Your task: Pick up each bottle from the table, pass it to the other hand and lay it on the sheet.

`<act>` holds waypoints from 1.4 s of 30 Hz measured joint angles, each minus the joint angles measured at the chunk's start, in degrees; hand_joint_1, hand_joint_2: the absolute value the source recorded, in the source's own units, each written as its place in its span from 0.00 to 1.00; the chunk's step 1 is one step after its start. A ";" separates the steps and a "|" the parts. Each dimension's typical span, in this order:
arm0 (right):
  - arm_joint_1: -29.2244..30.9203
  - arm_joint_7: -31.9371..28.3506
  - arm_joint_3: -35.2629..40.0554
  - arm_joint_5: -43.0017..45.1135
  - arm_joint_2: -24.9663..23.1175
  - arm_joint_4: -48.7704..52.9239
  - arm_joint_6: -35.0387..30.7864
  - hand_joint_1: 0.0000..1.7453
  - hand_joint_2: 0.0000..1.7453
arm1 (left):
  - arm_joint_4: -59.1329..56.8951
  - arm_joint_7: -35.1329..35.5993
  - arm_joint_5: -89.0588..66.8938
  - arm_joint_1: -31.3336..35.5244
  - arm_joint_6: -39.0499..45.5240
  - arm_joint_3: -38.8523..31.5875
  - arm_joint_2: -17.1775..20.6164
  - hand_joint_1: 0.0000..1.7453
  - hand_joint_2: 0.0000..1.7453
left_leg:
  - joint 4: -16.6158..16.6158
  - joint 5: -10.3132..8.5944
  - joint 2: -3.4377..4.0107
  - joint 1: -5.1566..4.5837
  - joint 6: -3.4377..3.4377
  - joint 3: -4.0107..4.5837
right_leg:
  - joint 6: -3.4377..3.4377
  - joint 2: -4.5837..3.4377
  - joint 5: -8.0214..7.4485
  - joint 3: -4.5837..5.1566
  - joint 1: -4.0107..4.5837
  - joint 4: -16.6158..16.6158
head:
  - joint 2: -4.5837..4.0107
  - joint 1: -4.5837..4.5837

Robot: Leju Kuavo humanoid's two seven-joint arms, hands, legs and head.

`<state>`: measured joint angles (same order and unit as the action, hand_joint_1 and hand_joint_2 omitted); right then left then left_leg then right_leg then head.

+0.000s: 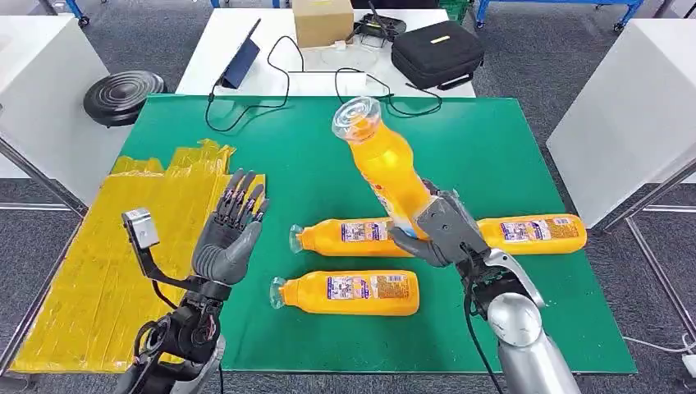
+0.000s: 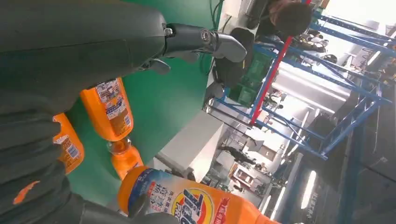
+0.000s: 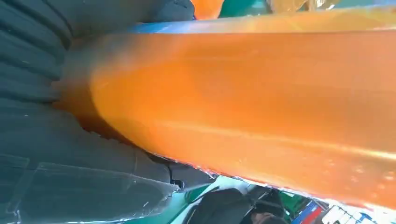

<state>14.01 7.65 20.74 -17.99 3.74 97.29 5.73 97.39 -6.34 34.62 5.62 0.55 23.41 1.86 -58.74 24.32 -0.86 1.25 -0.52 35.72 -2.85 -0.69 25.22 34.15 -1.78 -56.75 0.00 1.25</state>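
In the head view, four orange plastic bottles with clear caps show: the right hand (image 1: 439,234), at lower centre right, grips the lifted bottle (image 1: 386,168) by its lower body, tilted with its cap toward the upper centre above the green tabletop (image 1: 492,148). Three lie flat on the green surface: the middle bottle (image 1: 353,236) just left of that hand, the right bottle (image 1: 533,233) beyond it near the right edge, and the near bottle (image 1: 349,293) close to the lower edge. The left hand (image 1: 230,234) stands raised at lower left, fingers spread wide and holding nothing, beside the crinkled yellow sheet (image 1: 90,254) covering the left side. Bare green lies across the upper left. In the left wrist view, the labelled orange bottle (image 2: 187,200) crosses the lower centre. In the right wrist view, orange bottle wall (image 3: 243,102) runs across the frame against dark fingers (image 3: 32,56).
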 measured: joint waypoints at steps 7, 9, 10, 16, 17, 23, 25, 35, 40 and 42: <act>-0.05 0.00 0.22 0.09 -0.44 0.15 0.06 1.00 1.00 | -0.20 0.00 -0.06 0.24 0.02 0.52 0.00 0.00 1.00 | 0.00 0.00 0.00 -0.03 0.00 0.02 | 0.00 0.00 0.00 0.00 -0.03 0.00 | 0.00 0.00; -0.01 2.14 0.89 -3.29 -2.14 0.15 -0.04 1.00 1.00 | -0.44 0.55 0.46 0.47 0.54 1.18 -0.04 0.00 1.00 | 0.00 -0.01 0.00 -0.01 0.00 0.00 | 0.00 0.01 -0.01 0.00 -0.01 0.00 | 0.00 0.00; -0.01 2.30 1.07 -3.92 -2.23 0.15 -0.15 1.00 1.00 | -0.44 0.55 0.68 0.48 0.55 1.22 -0.09 0.00 1.00 | 0.00 -0.01 0.00 -0.01 0.00 0.01 | 0.00 0.01 -0.01 0.00 -0.01 0.00 | 0.00 -0.02; -0.01 2.34 1.12 -4.12 -2.25 0.15 -0.20 1.00 1.00 | -0.44 0.55 0.72 0.49 0.55 1.25 -0.11 0.00 1.00 | 0.00 -0.01 0.00 -0.01 0.00 0.01 | 0.00 0.01 -0.01 0.00 -0.01 0.00 | 0.00 -0.02; -0.01 2.42 1.22 -4.58 -2.27 0.15 -0.26 1.00 1.00 | -0.44 0.55 0.79 0.49 0.55 1.25 -0.13 0.00 1.00 | 0.00 -0.01 0.00 0.00 0.00 0.01 | 0.00 0.01 -0.01 0.00 -0.01 0.00 | 0.00 0.00; 2.13 5.18 5.02 -7.47 -5.14 -3.14 1.35 1.00 1.00 | -0.52 0.39 1.38 1.78 1.94 1.62 -0.83 0.00 1.00 | 0.00 -0.01 -0.01 0.00 0.00 0.03 | 0.00 0.01 -0.01 0.00 0.00 -0.01 | 0.00 0.00; 3.16 5.64 5.59 -7.08 -5.68 -5.30 2.08 1.00 1.00 | -0.55 0.39 1.31 2.00 2.23 1.62 -0.87 0.00 1.00 | 0.00 -0.01 0.00 0.00 0.00 0.03 | 0.00 -0.01 -0.01 0.00 0.00 -0.01 | 0.00 0.00; 11.63 3.83 11.14 -5.34 -10.62 -22.66 1.81 1.00 1.00 | -1.46 0.24 2.31 3.02 4.31 2.23 -0.96 0.00 1.00 | 0.00 -0.10 -0.01 0.01 0.03 0.04 | 0.01 0.01 -0.01 0.02 0.01 -0.04 | 0.00 0.00; 15.03 1.78 13.68 -3.87 -12.46 -29.89 1.51 1.00 1.00 | -2.64 0.33 4.02 3.30 4.50 2.47 -0.92 0.00 1.00 | 0.00 -0.10 -0.01 0.01 0.03 0.06 | 0.01 0.01 -0.01 0.03 0.00 -0.04 | 0.00 0.00; 16.27 1.01 14.68 -3.56 -13.00 -32.23 0.70 1.00 1.00 | -3.25 0.44 4.50 3.44 4.55 2.53 -0.90 0.00 1.00 | 0.00 -0.10 -0.01 0.01 0.03 0.07 | 0.01 0.01 -0.02 0.04 0.00 -0.04 | 0.00 -0.02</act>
<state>30.28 8.66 35.43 -21.55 -9.27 65.05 6.43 94.14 -5.90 39.12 9.06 5.09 25.94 0.96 -58.74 24.22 -0.87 1.26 -0.49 35.78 -2.84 -0.68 25.20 34.19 -1.78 -56.79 0.00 1.22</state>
